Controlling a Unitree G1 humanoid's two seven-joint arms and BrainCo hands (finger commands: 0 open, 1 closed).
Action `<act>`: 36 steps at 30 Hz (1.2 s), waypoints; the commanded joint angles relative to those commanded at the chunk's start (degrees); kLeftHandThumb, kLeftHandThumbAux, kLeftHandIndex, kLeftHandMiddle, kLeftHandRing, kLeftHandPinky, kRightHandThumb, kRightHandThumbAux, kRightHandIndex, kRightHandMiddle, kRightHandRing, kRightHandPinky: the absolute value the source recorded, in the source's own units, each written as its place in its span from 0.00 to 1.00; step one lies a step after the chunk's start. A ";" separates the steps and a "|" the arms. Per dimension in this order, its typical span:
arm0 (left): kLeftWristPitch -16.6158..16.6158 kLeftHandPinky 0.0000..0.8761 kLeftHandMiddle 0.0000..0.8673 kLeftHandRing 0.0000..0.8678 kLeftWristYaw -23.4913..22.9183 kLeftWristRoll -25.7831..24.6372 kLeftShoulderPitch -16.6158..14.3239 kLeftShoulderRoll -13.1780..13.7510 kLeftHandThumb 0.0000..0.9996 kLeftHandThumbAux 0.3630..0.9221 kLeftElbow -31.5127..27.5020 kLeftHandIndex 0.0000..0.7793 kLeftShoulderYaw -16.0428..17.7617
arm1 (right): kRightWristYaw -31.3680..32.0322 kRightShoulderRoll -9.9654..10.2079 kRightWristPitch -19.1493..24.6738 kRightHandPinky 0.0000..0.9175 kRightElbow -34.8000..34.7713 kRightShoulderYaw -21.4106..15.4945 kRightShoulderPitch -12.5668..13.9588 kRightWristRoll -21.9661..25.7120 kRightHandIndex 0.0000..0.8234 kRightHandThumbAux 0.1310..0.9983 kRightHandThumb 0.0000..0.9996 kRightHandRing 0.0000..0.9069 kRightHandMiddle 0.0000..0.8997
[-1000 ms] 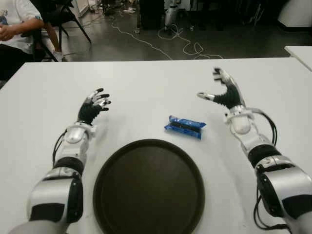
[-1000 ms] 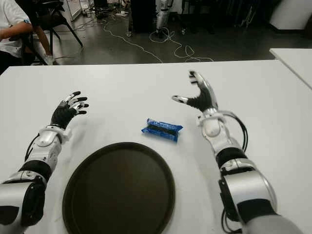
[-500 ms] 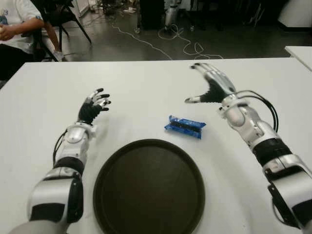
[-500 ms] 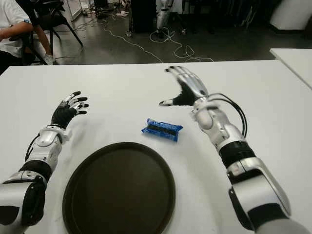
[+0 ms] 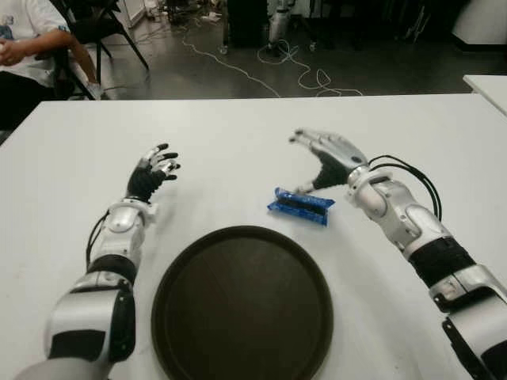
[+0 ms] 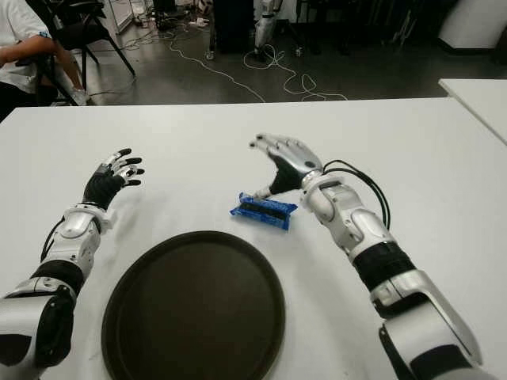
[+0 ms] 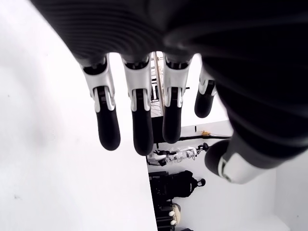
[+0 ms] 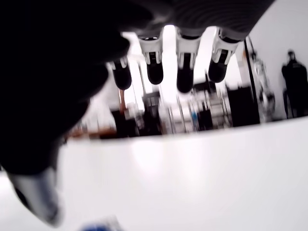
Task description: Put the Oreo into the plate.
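A blue Oreo pack lies on the white table, just beyond the far right rim of the dark round plate. My right hand hovers over the pack's right end, palm down, fingers spread and holding nothing; its thumb tip points down close to the pack. A blue corner of the Oreo pack shows in the right wrist view under the open fingers. My left hand is open, well to the left of the pack, beyond the plate's left side.
A seated person and a chair are past the table's far left corner. Cables trail over the floor behind the table. Another white table's corner is at the far right.
My right hand has swung left and down, from raised beside the pack to palm-down just over its right end. The left hand, pack and plate have not moved.
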 joint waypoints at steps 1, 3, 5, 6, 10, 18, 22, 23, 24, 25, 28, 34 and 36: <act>-0.03 0.34 0.26 0.30 0.06 0.03 0.02 -0.02 0.23 0.46 -0.07 0.20 -0.04 | 0.93 -0.04 0.54 0.06 -0.62 0.25 0.13 -0.14 0.09 0.65 0.00 0.08 0.08; -0.10 0.34 0.26 0.30 0.18 0.09 0.06 -0.04 0.23 0.46 -0.19 0.20 -0.12 | 2.26 -0.04 1.60 0.06 -1.80 0.62 0.42 -0.36 0.08 0.65 0.00 0.08 0.08; -0.18 0.34 0.26 0.30 0.37 0.19 0.08 -0.07 0.22 0.46 -0.27 0.20 -0.21 | 3.55 -0.09 2.48 0.06 -2.79 0.99 0.58 -0.51 0.09 0.65 0.00 0.08 0.08; -0.21 0.34 0.26 0.30 0.47 0.23 0.09 -0.08 0.22 0.47 -0.30 0.20 -0.25 | 4.11 -0.16 2.79 0.06 -3.19 1.11 0.64 -0.54 0.09 0.65 0.00 0.08 0.09; -0.33 0.34 0.27 0.30 0.99 0.52 0.19 -0.13 0.23 0.50 -0.42 0.20 -0.43 | 6.11 0.16 3.81 0.08 -4.62 1.99 1.16 -0.95 0.10 0.65 0.00 0.10 0.11; -0.44 0.34 0.27 0.30 1.25 0.66 0.36 -0.18 0.23 0.49 -0.72 0.19 -0.60 | 8.79 0.31 4.31 0.08 -5.71 3.17 1.51 -1.01 0.10 0.67 0.00 0.10 0.12; -0.35 0.33 0.27 0.30 1.08 0.70 0.51 -0.12 0.23 0.48 -0.88 0.18 -0.68 | 9.00 0.16 3.56 0.09 -5.84 3.50 1.77 -1.06 0.11 0.70 0.00 0.10 0.12; -0.33 0.33 0.27 0.30 0.98 0.67 0.56 -0.10 0.23 0.48 -0.89 0.18 -0.66 | 9.10 0.18 3.55 0.10 -5.83 3.65 1.77 -1.17 0.11 0.72 0.00 0.10 0.12; -0.31 0.33 0.26 0.29 0.92 0.64 0.60 -0.09 0.23 0.47 -0.90 0.18 -0.65 | 9.19 0.19 3.57 0.10 -5.84 3.75 1.76 -1.25 0.11 0.73 0.00 0.10 0.12; -0.32 0.33 0.26 0.29 0.81 0.58 0.60 -0.10 0.23 0.47 -0.90 0.18 -0.61 | 9.42 0.20 3.72 0.10 -5.86 3.91 1.71 -1.41 0.11 0.73 0.00 0.10 0.13; -0.46 0.34 0.26 0.30 0.58 0.45 0.68 -0.11 0.23 0.46 -0.93 0.17 -0.52 | 9.89 0.15 3.93 0.10 -6.01 4.20 1.64 -1.69 0.11 0.73 0.00 0.11 0.13; -0.87 0.33 0.26 0.30 0.55 0.50 0.77 -0.13 0.22 0.45 -1.08 0.18 -0.56 | 9.80 0.35 4.17 0.09 -6.09 4.60 1.79 -1.91 0.11 0.72 0.00 0.10 0.12; -0.71 0.33 0.26 0.30 0.56 0.48 0.73 -0.12 0.22 0.45 -1.06 0.17 -0.55 | 9.62 0.69 4.30 0.10 -5.42 4.78 1.57 -1.95 0.11 0.74 0.00 0.10 0.13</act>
